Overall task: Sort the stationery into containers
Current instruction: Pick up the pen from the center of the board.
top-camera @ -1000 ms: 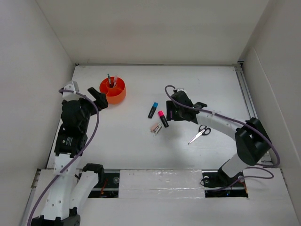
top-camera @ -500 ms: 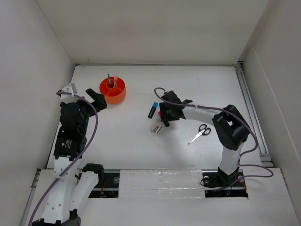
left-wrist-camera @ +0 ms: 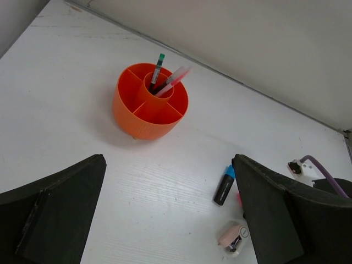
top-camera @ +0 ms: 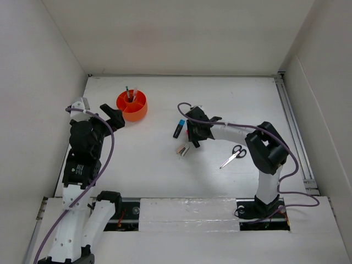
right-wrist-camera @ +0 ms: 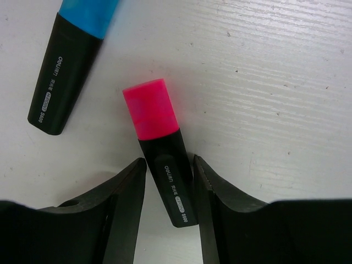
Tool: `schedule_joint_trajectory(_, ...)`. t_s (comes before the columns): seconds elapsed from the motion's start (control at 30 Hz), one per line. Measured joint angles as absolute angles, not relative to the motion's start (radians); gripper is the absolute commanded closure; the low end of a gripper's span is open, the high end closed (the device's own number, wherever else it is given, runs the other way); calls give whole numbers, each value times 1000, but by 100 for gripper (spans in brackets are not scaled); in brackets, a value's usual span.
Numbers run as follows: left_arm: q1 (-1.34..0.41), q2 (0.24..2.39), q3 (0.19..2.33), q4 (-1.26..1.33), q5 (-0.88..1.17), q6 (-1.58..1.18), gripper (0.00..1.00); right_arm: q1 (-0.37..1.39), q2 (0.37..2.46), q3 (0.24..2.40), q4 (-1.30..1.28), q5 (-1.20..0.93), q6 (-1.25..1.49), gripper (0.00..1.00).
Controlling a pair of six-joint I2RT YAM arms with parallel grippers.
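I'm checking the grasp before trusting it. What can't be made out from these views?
Right wrist: whether the right gripper actually touches the pink highlighter, since the gap is too slim; the blue highlighter has its cap cut off by the top edge.
Top view: the right gripper covers the pink highlighter.
Left wrist: the left gripper hides part of the small pink item; what it is is unclear.

right gripper (right-wrist-camera: 168, 168) | swung left over the pink highlighter (right-wrist-camera: 158, 144), fingers astride its barrel | left gripper (top-camera: 113, 116) | held still beside the orange organiser (top-camera: 132, 106)
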State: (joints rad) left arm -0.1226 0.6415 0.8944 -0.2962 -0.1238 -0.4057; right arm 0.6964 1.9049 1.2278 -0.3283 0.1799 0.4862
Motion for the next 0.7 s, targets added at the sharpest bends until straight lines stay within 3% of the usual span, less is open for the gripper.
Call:
schedule_joint_trajectory(0.13, -123, 638, 894, -296, -124, -406, 0, 708, 1906, 1228, -328, 196, 488, 50)
schedule_joint_trajectory(0.7, -123, 638, 894, -296, -101, -406, 0, 744, 1890, 1181, -286, 295, 517, 54)
